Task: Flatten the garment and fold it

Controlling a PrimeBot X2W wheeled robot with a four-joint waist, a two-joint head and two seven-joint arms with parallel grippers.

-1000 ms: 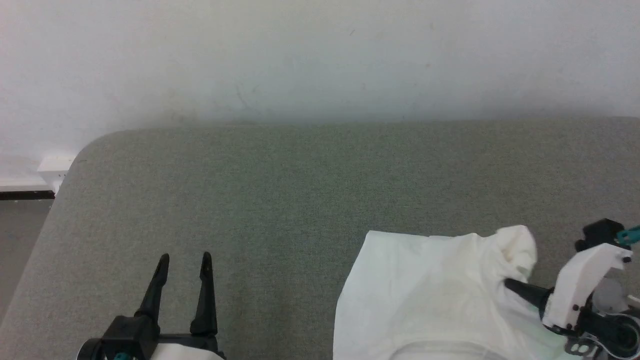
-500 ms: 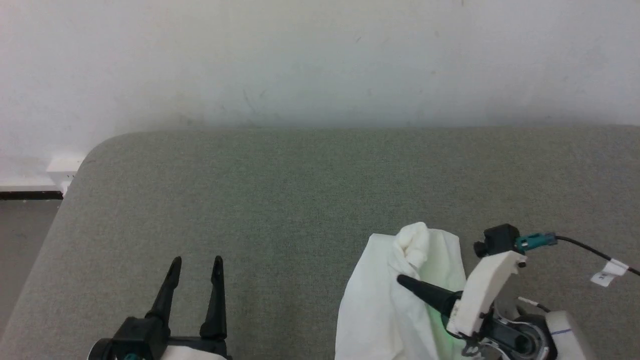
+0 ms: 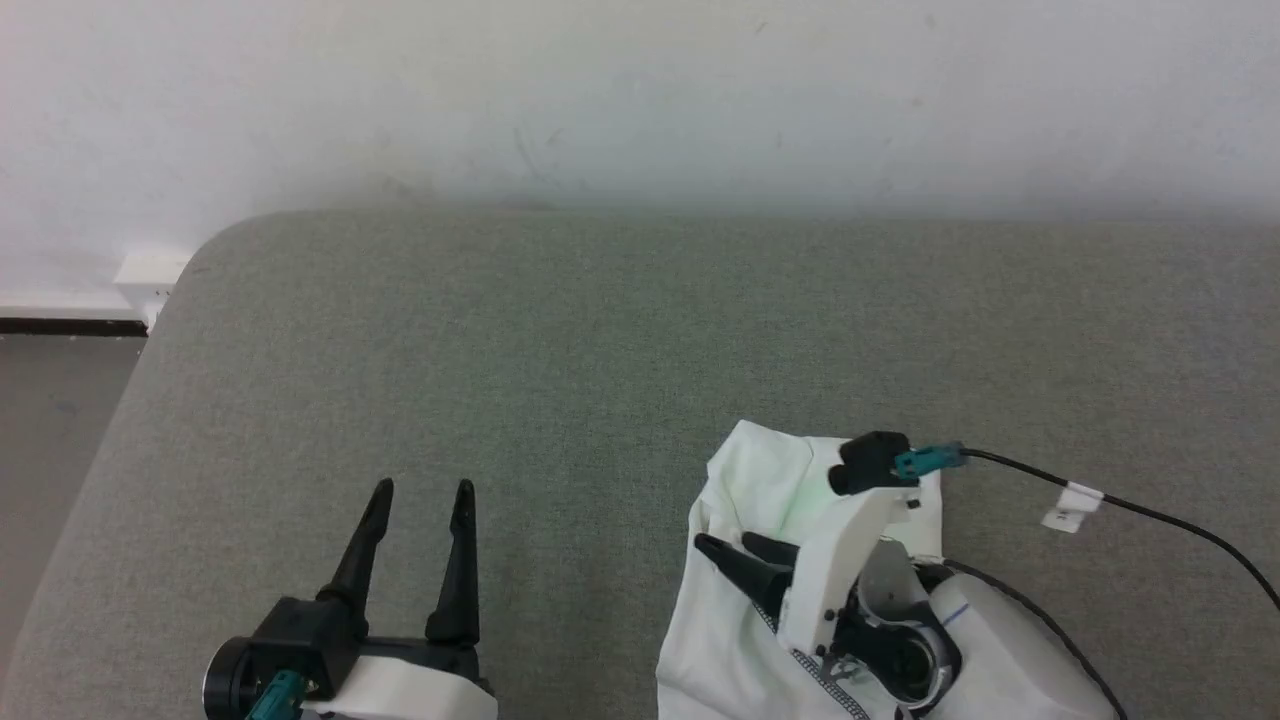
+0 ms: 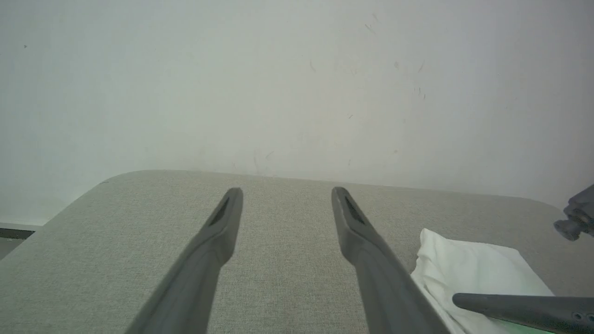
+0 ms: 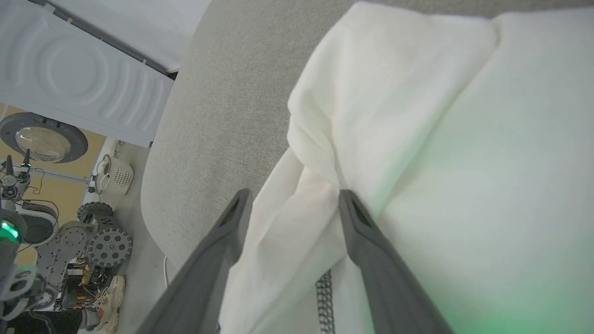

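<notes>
Garment (image 3: 765,475) is seen bunched on grey fabric-covered table (image 3: 600,330), toward front edge, right of centre, well apart from the rounded back-left corner. White cloth is folded over itself w/ a knot-like gather on its left side; grey zigzag seam (image 3: 815,675) is shown near the bottom. Right gripper (image 3: 725,541) is laid over the garment, fingers pointed left, jaws spread apart. A fold of cloth is seen btwn them, not clamped, w/ one finger touching the gather. Left gripper (image 3: 423,487) is held over bare table at front-left, jaws wide, nothing btwn. Black cable (image 3: 1150,510) is trailed from right wrist toward table's right edge.
</notes>
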